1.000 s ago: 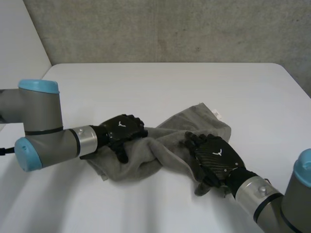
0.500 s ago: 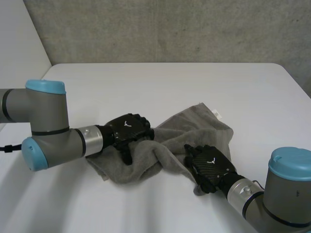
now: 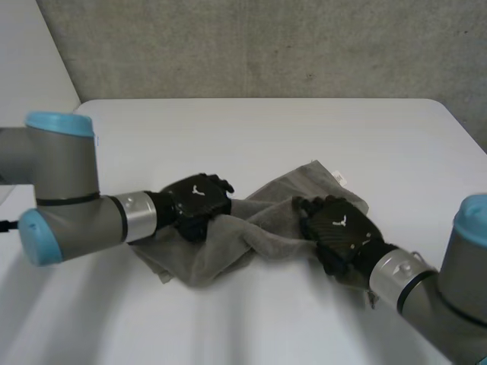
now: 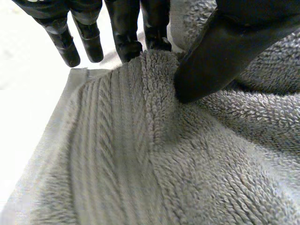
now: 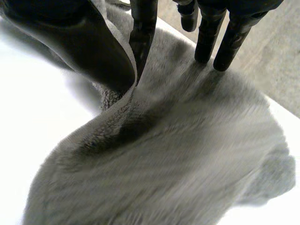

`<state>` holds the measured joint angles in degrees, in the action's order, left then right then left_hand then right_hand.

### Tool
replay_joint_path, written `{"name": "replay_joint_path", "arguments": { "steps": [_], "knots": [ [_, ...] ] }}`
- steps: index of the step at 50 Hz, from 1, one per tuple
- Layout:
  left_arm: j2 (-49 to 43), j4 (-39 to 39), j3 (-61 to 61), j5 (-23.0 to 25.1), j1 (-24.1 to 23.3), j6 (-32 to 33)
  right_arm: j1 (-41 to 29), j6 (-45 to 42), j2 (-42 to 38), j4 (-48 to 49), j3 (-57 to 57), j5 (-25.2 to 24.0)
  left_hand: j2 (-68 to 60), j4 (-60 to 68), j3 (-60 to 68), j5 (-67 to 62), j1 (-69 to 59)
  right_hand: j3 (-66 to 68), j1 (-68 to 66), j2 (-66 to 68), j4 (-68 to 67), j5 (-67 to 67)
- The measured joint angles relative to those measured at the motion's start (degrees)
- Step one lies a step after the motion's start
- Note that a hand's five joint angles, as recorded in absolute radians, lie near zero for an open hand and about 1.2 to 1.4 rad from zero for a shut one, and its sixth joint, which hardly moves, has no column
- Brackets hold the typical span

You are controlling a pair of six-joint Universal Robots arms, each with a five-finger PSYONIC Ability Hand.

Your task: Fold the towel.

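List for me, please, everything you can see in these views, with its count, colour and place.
towel: one, grey, crumpled on the near half of the table, between the two hands.
tag: one, small, white, at the towel's far corner.
table: one, white, under everything.
wall: one, grey, rough, behind the table.
left arm: one, grey with light-blue caps, reaching over the table's near left side.
right arm: one, grey with a light-blue cap, at the table's near right.
left hand: one, black, on the towel's left part, pinching a ridge of cloth between thumb and fingers.
right hand: one, black, on the towel's right part, pinching a fold between thumb and a finger.
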<state>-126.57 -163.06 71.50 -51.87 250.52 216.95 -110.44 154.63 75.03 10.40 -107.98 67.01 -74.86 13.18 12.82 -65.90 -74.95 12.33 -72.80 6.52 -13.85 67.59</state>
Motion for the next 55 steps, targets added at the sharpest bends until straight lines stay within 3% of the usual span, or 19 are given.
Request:
{"name": "replay_joint_path", "arguments": {
  "steps": [5, 13, 20, 26, 31, 35, 39, 44, 48, 55],
  "knots": [
    [8.1, 0.2, 4.1, -0.2, 1.5, -2.2, 2.2, -5.5, 2.0, -12.0, 5.6, -4.4, -0.1, 0.0, 0.0, 0.0, 0.0, 0.0, 0.0, 0.0, 0.0, 0.0],
    [21.5, -0.5, 12.7, -1.9, 4.5, -8.9, 5.2, -17.6, 2.4, -31.9, 15.2, -6.0, -0.3, 0.0, 0.0, 0.0, 0.0, 0.0, 0.0, 0.0, 0.0, 0.0],
    [25.4, -2.6, 15.6, -4.8, 6.5, -13.3, 5.3, -21.8, -0.1, -38.6, 23.1, -6.1, -0.4, 0.0, 0.0, 0.0, 0.0, 0.0, 0.0, 0.0, 0.0, 0.0],
    [22.0, -11.8, 10.4, -9.4, 5.6, -15.2, 3.9, -18.8, -5.0, -31.6, 35.5, -5.3, -0.6, 0.0, 0.0, 0.0, -0.1, 0.0, 0.0, 0.0, 0.0, 0.0],
    [19.2, -27.5, 0.9, -17.6, 3.8, -18.9, 2.9, -9.4, -6.3, -14.4, 48.2, -0.5, -0.9, 0.0, 0.0, 0.0, -0.1, 0.0, 0.0, 0.0, 0.0, 0.0],
    [20.8, -40.9, -4.8, -24.5, 3.6, -26.1, 2.9, -1.2, -2.5, -1.0, 52.8, 2.2, -1.2, 0.0, 0.0, 0.0, -0.1, 0.0, 0.0, 0.0, 0.0, 0.0],
    [24.6, -49.1, -6.6, -27.0, 4.8, -33.4, 3.2, 3.5, 1.5, 4.2, 52.8, 0.9, -1.4, 0.0, 0.0, 0.0, -0.1, 0.0, 0.0, 0.0, 0.0, 0.0],
    [28.5, -53.1, -4.3, -24.6, 7.3, -39.8, 4.0, 5.8, 4.3, 3.2, 49.4, -4.9, -1.6, 0.0, 0.0, 0.0, -0.1, 0.0, 0.0, 0.0, 0.0, 0.0],
    [29.6, -53.5, 2.1, -18.5, 9.0, -42.0, 4.7, 5.4, 4.8, -1.8, 44.4, -12.0, -1.8, 0.0, 0.0, -0.2, -0.1, 0.0, 0.0, 0.0, 0.0, 0.0],
    [25.7, -53.1, 15.7, -10.9, 9.8, -40.9, 5.3, -5.4, 3.5, -7.4, 31.1, -21.5, -2.0, 0.0, 0.0, -0.3, -0.1, 0.0, 0.1, 0.0, 0.0, 0.0]
  ]
}}
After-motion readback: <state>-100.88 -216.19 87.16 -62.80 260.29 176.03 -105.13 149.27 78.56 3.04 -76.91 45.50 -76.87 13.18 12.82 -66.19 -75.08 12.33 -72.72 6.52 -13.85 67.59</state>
